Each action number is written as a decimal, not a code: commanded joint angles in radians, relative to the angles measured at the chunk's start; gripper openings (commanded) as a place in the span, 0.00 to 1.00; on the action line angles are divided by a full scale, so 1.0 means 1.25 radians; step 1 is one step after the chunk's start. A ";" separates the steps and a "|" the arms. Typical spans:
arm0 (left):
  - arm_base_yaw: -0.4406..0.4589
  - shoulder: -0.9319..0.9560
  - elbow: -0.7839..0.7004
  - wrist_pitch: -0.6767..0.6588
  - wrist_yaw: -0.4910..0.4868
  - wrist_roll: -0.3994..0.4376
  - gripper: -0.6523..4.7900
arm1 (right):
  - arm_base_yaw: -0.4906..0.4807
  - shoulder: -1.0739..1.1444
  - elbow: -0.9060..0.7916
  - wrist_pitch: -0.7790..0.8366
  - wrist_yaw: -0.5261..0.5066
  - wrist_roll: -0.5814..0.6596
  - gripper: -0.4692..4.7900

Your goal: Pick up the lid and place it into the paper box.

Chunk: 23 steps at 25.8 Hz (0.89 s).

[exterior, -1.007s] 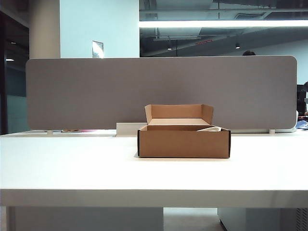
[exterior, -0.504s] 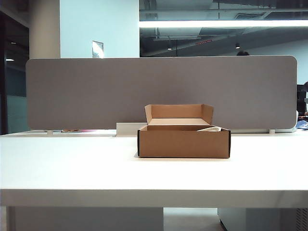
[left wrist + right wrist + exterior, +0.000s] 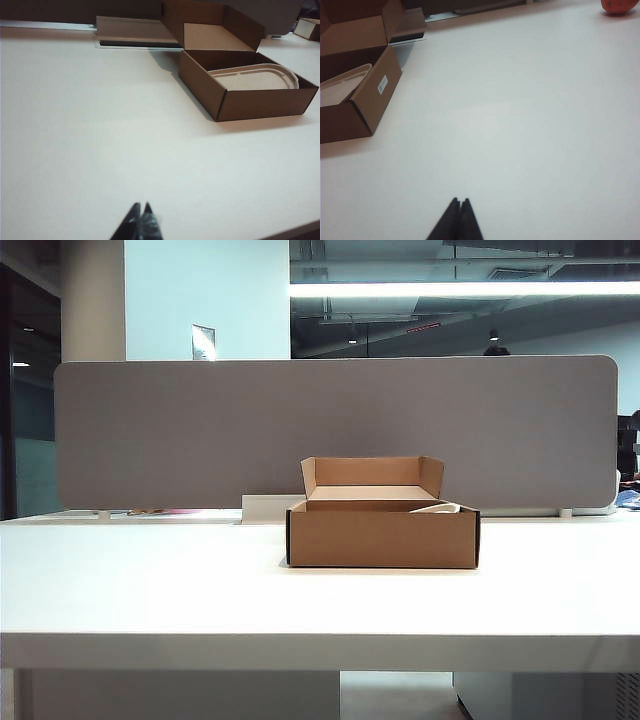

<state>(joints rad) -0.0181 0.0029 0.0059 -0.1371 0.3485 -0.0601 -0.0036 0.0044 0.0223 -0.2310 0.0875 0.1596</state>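
Lying in the brown paper box (image 3: 235, 95), off-white oblong lid (image 3: 252, 80), left gripper (image 3: 140, 220) and right gripper (image 3: 459, 220) fingers pressed together, apart from it.

The paper box (image 3: 383, 536) sits on the white tabletop (image 3: 150, 590), its back flap raised at 12 o'clock. A sliver of the lid (image 3: 447, 508) shows above the box's front wall toward 2 o'clock. Behind stands a grey divider panel (image 3: 200, 430). Neither end effector is in sight.

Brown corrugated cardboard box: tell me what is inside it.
Inside the brown corrugated cardboard box lies the off-white, round-ended pulp lid, tilted against one side wall. The lid and the near walls cover the floor beneath it.
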 commanded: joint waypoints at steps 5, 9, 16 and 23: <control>0.000 0.001 0.002 -0.009 -0.033 0.004 0.11 | 0.000 0.001 -0.017 0.045 0.019 -0.106 0.07; 0.000 0.001 0.002 -0.009 -0.033 0.004 0.11 | 0.000 0.001 -0.017 0.045 0.022 -0.132 0.07; 0.000 0.001 0.002 0.010 -0.061 0.015 0.11 | 0.000 -0.001 -0.017 0.045 0.012 -0.131 0.07; 0.000 0.001 0.002 0.016 -0.182 0.028 0.11 | 0.000 -0.001 -0.017 0.045 0.012 -0.131 0.07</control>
<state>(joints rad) -0.0177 0.0029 0.0051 -0.1314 0.1738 -0.0376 -0.0036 0.0044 0.0063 -0.1894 0.1020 -0.0010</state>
